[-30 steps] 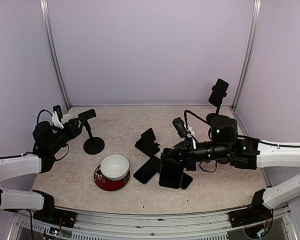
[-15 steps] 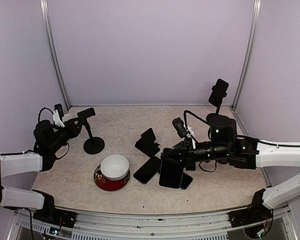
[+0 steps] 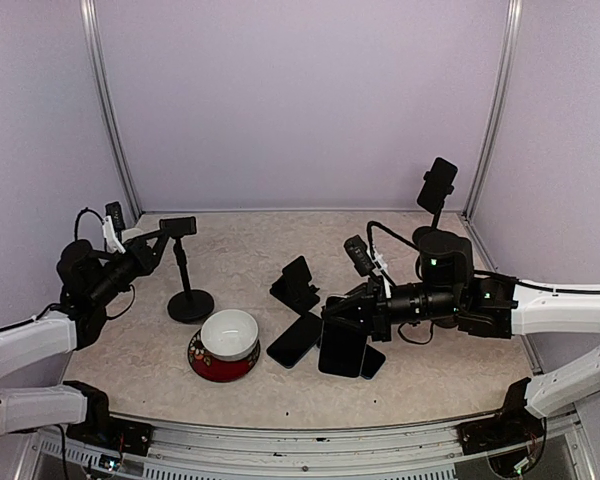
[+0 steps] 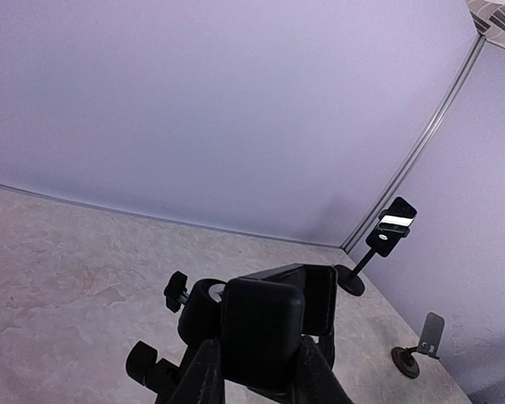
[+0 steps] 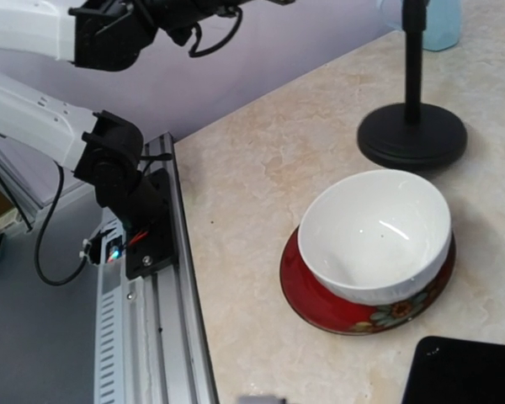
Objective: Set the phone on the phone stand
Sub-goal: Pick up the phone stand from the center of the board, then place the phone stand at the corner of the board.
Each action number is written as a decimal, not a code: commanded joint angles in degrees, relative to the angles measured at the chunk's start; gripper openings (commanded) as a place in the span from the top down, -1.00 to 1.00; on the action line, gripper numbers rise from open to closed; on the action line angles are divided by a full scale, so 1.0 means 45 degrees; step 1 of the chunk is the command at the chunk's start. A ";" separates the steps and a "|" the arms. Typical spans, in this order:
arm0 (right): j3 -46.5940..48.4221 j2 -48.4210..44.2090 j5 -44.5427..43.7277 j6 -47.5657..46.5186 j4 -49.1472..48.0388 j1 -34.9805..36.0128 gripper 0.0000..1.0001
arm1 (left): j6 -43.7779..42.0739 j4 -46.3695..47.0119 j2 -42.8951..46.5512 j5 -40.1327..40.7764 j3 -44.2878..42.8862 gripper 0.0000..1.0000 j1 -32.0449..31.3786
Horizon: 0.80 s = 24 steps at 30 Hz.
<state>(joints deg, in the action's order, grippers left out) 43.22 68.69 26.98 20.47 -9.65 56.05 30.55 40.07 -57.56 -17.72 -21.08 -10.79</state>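
A black phone stand [image 3: 191,305] with a round base and a clamp head [image 3: 178,226] is at the left. My left gripper [image 3: 163,240] is shut on that clamp head; in the left wrist view both fingers [image 4: 204,379] squeeze the head [image 4: 265,324]. My right gripper [image 3: 333,310] is shut on a dark phone [image 3: 340,348] and holds it well above the table at centre right. A black corner of the phone [image 5: 467,370] shows in the right wrist view; the right fingers themselves are out of that view.
A white bowl [image 3: 228,331] on a red plate [image 3: 208,365] sits near the stand's base. A small folding stand [image 3: 296,283] and two more phones [image 3: 295,340] lie at centre. A tall stand with a phone [image 3: 438,185] is at the back right.
My left gripper has shifted the stand: its base has been lifted off the table, and the pole now stands straighter. The right arm and its phone have not moved.
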 commanded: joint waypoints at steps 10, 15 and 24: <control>0.0549 0.0022 0.0317 0.0182 -0.0478 -0.0134 1.00 | -0.1127 -0.0349 0.2565 0.0755 -0.1406 1.00 -0.1761; 0.0643 -0.0205 0.0156 0.0090 -0.0258 -0.0151 1.00 | -0.1199 -0.0663 0.2843 0.0766 -0.1868 1.00 -0.2545; 0.0582 -0.1186 -0.0674 -0.0185 0.0297 -0.0151 1.00 | -0.1679 -0.0805 0.2515 0.1611 -0.2765 1.00 -0.5399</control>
<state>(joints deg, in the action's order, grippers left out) 43.40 67.09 26.04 20.43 -7.84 55.88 25.17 30.81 -46.52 -12.86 -28.91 -30.20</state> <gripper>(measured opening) 0.061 0.221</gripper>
